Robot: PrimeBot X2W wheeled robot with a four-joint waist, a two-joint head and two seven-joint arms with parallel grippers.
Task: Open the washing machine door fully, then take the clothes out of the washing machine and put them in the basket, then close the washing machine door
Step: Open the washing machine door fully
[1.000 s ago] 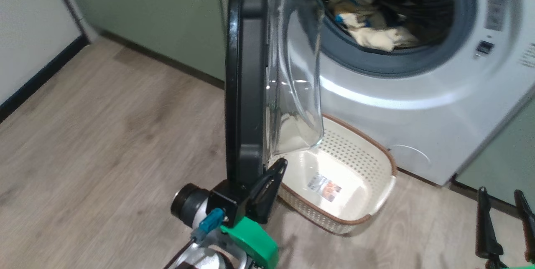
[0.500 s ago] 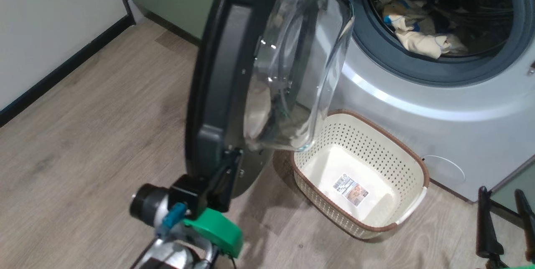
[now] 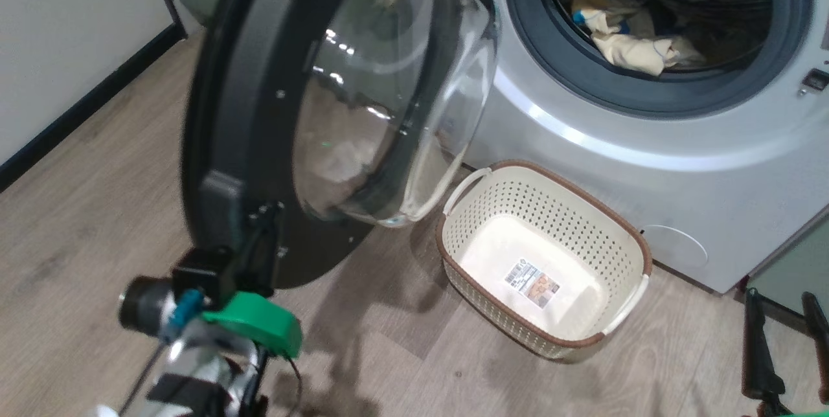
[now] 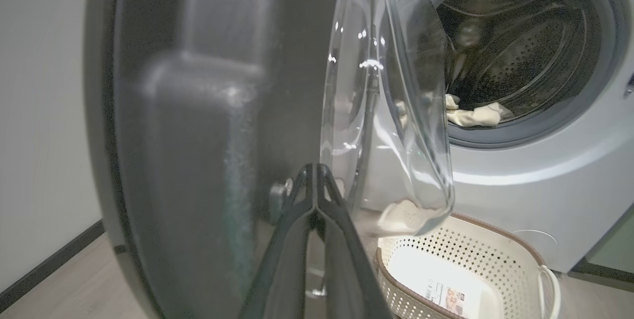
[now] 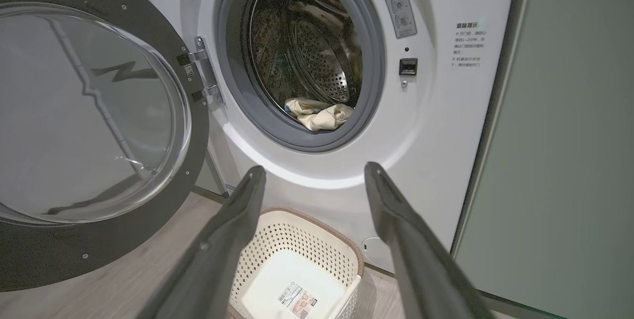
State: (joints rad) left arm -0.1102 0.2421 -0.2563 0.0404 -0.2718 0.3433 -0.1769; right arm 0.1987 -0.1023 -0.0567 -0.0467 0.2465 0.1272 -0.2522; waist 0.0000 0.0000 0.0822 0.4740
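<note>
Over wood floor (image 3: 97, 210), left claw (image 4: 314, 170) closed against door (image 3: 220, 112); right claw (image 5: 314, 168) spread, empty.

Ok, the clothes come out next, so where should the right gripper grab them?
Probably the bunched fold of the clothes nearest the grey ring, coming straight through the front opening: it stands proud of the drum, so open jaws can straddle it.

Left gripper (image 4: 314, 169) being held closed, right gripper (image 5: 315, 168) being held spread.
In the head view the left gripper is being held at 8 o'clock, fingers pressed together and pointed toward 1 o'clock; the right is being held at 4 o'clock, fingers pointed toward 12 o'clock.
</note>
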